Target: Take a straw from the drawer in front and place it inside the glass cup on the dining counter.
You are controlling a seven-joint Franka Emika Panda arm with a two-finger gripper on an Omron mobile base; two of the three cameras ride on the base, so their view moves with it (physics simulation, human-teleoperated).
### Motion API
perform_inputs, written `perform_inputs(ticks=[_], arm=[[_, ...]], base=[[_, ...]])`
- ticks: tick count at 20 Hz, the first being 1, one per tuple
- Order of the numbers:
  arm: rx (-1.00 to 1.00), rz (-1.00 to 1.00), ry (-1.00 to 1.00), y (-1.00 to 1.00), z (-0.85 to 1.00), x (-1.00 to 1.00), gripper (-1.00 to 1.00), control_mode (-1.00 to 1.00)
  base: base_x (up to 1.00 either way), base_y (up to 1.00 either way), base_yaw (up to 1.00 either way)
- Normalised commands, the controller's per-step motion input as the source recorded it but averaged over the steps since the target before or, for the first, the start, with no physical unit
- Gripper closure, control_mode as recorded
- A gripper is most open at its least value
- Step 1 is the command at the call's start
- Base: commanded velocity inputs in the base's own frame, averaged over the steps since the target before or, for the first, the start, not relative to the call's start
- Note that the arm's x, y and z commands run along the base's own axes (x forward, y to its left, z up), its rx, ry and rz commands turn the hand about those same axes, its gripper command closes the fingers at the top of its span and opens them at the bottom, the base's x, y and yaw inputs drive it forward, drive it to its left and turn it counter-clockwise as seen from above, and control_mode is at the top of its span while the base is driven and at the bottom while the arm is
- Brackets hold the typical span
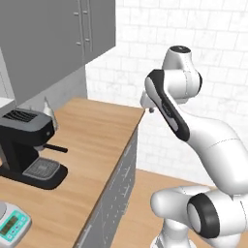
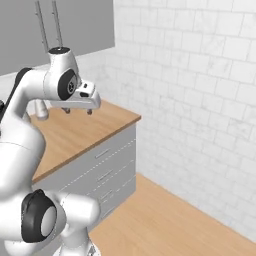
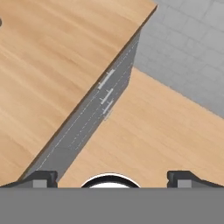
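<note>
My gripper [image 3: 113, 177] is open, its two fingertips [image 3: 43, 176] wide apart with nothing between them. It hangs above the floor on the drawer side of the narrow wooden worktop [image 1: 97, 140], and points down; it shows in the left base view [image 1: 151, 109] and the right base view [image 2: 78, 110]. Below the worktop edge a stack of grey drawer fronts [image 3: 106, 92] with small bar handles is all shut [image 2: 102, 170]. The straw is hidden. The glass cup and the dining counter are out of view.
A black coffee machine [image 1: 31, 145] and a small scale [image 1: 12, 224] stand on the worktop's near left. A grey-white dispenser bottle [image 2: 41, 109] stands at the back. Grey wall cabinets [image 1: 58, 34] hang above. White tiled wall [image 2: 200, 90] and wood floor [image 2: 165, 220] lie to the right.
</note>
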Motion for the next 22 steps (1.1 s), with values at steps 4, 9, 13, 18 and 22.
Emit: perform_inputs(ticks=[4, 9, 13, 18, 22], arm=[[0.00, 0.00, 0.00, 0.00, 0.00, 0.00, -1.00, 1.00], [0.00, 0.00, 0.00, 0.00, 0.00, 0.00, -1.00, 1.00], [0.09, -0.07, 0.00, 0.00, 0.00, 0.01, -1.00, -1.00], [0.32, -0.13, 0.00, -0.53, -0.06, 0.00, -1.00, -1.00], [0.42, -0.08, 0.00, -0.59, -0.40, 0.00, -1.00, -1.00]], base=[[-0.47, 0.40, -0.16], [-0.03, 0.29, -0.10], [0.02, 0.09, -0.06], [0.00, 0.00, 0.00], [0.00, 0.00, 0.00]])
